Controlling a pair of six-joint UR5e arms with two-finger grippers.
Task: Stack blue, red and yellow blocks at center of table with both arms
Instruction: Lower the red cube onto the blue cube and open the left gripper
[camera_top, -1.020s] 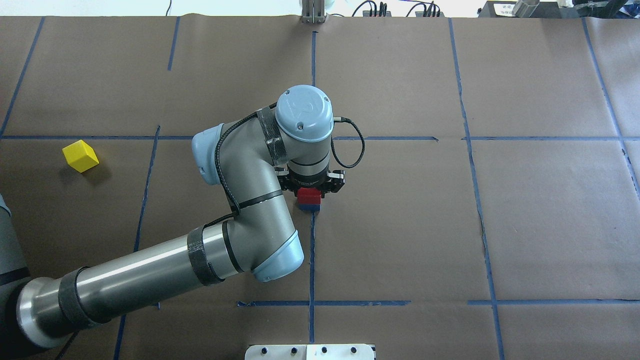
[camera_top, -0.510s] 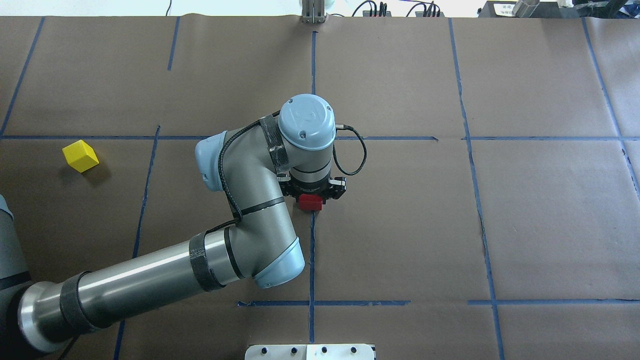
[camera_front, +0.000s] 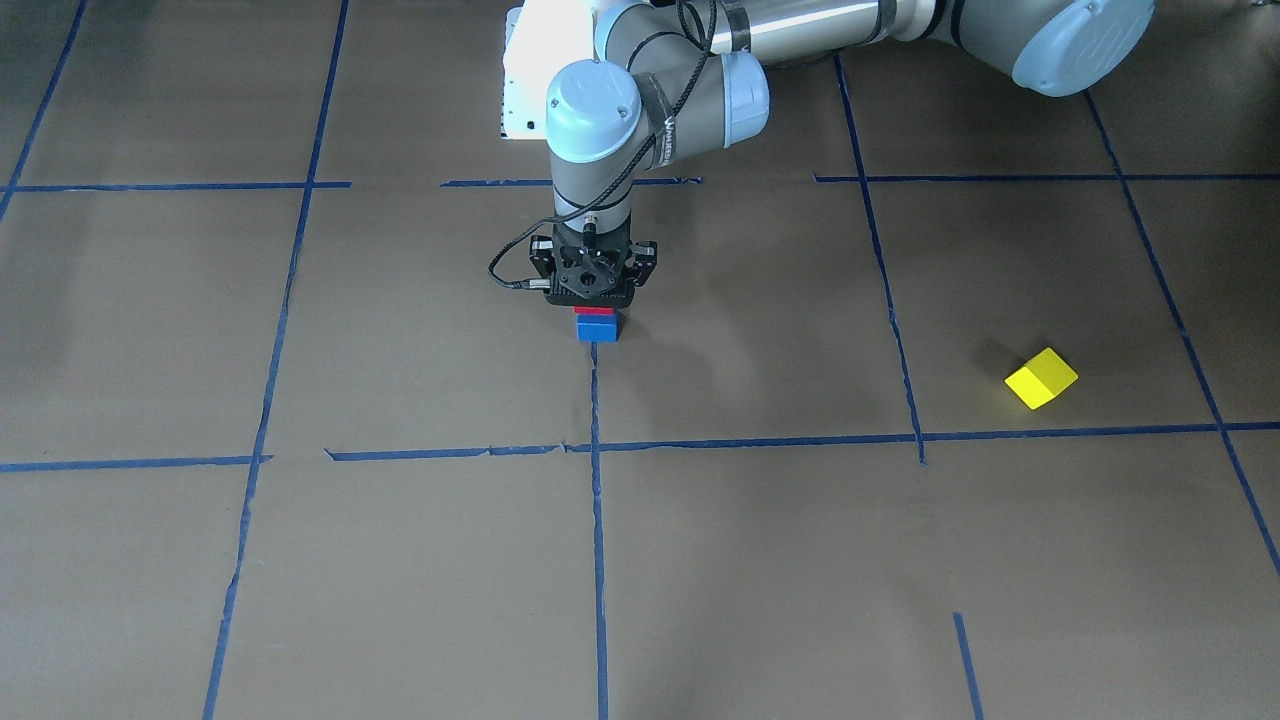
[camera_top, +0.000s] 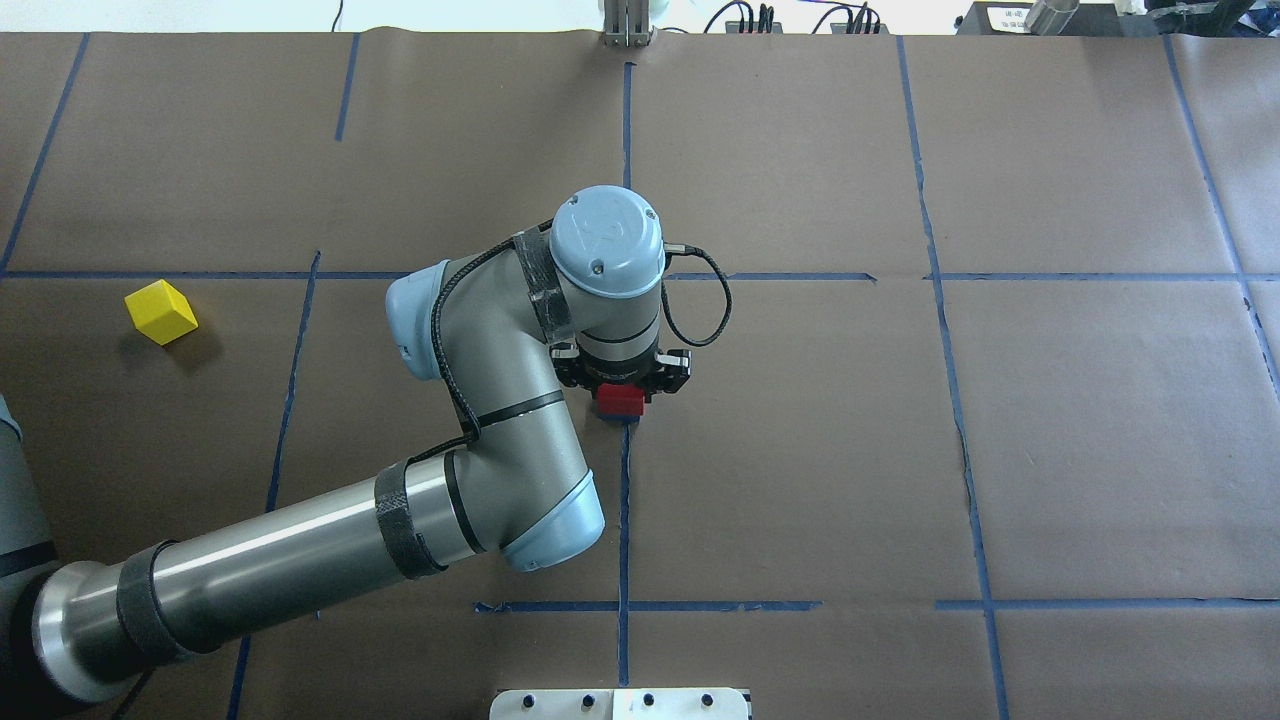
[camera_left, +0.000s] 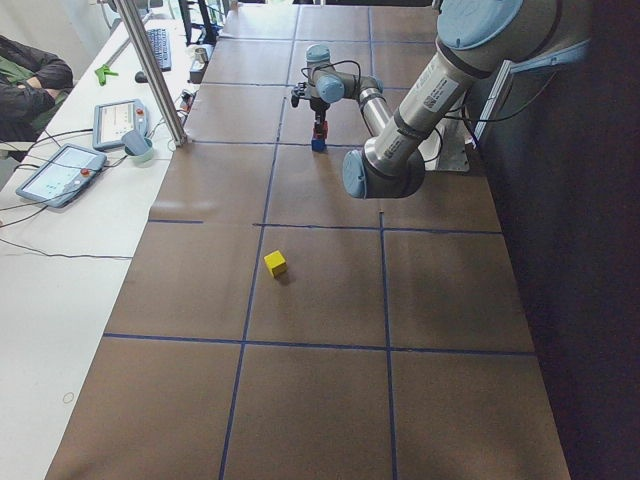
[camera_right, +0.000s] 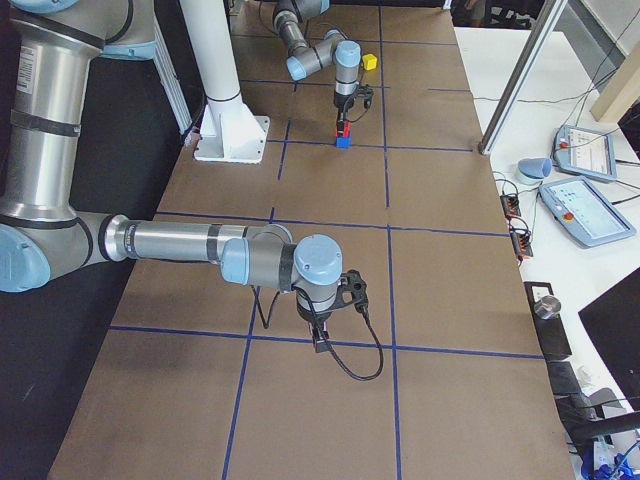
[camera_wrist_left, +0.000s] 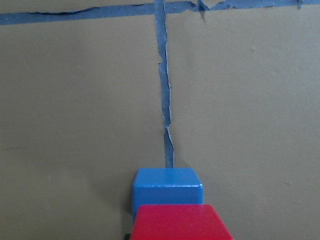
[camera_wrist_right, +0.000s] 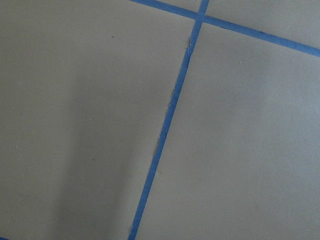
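A red block (camera_front: 596, 312) sits on top of a blue block (camera_front: 597, 329) at the table's center, on a blue tape line. My left gripper (camera_front: 597, 300) points straight down and is shut on the red block (camera_top: 620, 400). The left wrist view shows the red block (camera_wrist_left: 177, 222) over the blue block (camera_wrist_left: 167, 185). A yellow block (camera_top: 160, 312) lies alone far to my left, but at the right in the front-facing view (camera_front: 1041, 378). My right gripper (camera_right: 322, 338) hangs low over bare table at my right end, and I cannot tell whether it is open or shut.
Brown paper with blue tape grid lines (camera_top: 624, 500) covers the table. A white mounting plate (camera_top: 620, 703) sits at the near edge. Operator pendants (camera_left: 60, 172) lie on a side table beyond the far edge.
My left gripper came down with the red block onto the blue block, so less of the blue side shows. The wrist shifted slightly. The yellow block has not moved.
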